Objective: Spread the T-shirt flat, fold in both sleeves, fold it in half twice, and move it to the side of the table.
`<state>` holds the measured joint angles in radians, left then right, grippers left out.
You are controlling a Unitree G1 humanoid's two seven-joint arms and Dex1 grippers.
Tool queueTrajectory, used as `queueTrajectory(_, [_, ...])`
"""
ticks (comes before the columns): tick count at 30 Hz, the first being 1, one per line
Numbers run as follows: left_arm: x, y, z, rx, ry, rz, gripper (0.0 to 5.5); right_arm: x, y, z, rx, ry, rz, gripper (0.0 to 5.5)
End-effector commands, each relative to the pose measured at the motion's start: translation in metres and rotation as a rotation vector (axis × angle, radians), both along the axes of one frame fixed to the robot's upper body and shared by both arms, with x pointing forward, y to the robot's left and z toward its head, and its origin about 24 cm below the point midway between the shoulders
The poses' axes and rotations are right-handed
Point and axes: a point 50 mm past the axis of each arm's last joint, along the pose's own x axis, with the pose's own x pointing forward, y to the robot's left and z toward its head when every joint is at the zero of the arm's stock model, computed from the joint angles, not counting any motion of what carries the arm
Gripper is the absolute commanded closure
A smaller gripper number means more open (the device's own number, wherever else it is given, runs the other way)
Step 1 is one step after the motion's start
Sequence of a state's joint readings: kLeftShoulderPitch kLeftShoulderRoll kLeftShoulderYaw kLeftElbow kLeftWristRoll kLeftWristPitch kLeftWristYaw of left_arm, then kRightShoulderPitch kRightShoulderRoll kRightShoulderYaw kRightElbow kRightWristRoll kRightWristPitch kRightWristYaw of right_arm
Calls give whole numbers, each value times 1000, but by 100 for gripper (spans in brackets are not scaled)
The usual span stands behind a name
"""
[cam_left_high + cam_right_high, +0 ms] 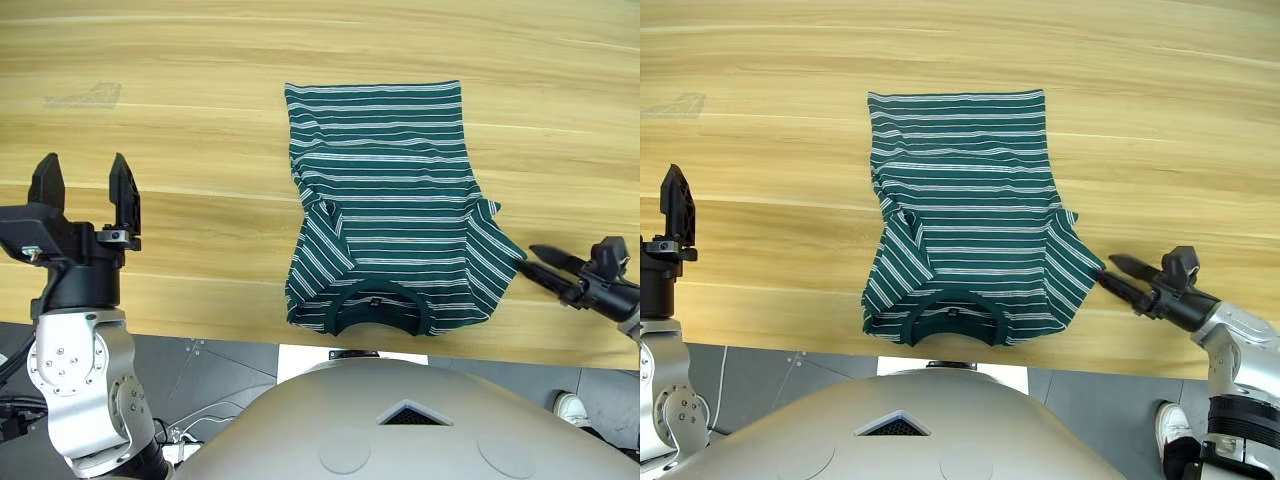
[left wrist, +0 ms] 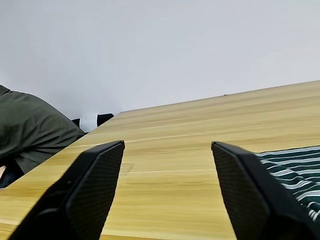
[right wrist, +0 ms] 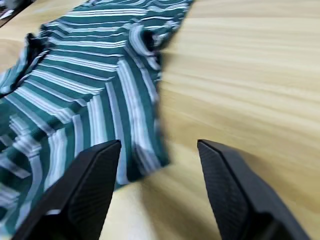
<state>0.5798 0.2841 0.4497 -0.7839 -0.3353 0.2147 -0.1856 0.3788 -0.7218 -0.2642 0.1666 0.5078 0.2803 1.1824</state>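
The green striped T-shirt [image 1: 385, 200] lies on the wooden table [image 1: 150, 150], centred, collar toward the robot, only the left sleeve folded inward. The right gripper [image 1: 1110, 271] sits low at the shirt's right edge, jaws spread, holding nothing. The left gripper [image 1: 83, 175] hangs well apart to the left, jaws spread, holding nothing.

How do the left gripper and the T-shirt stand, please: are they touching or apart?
Apart. The left eye view shows the left gripper, open, well to the left of the T-shirt, with a wide stretch of bare table between them.
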Motion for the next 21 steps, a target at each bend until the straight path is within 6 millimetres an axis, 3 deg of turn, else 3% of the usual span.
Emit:
queueTrajectory(1, [0,-1,-3,9,12,-6,225,-14,1,-10,4,96,33,281])
queueTrajectory(16, [0,-9,-16,-19,42,-34,225,-6,0,-14,-21,52,10,548])
queueTrajectory(18, [1,-10,-17,-20,46,-40,225,-5,3,-12,-5,42,20,548])
queueTrajectory(21, [1,-10,-18,-19,47,-40,225,-1,11,5,161,-1,36,548])
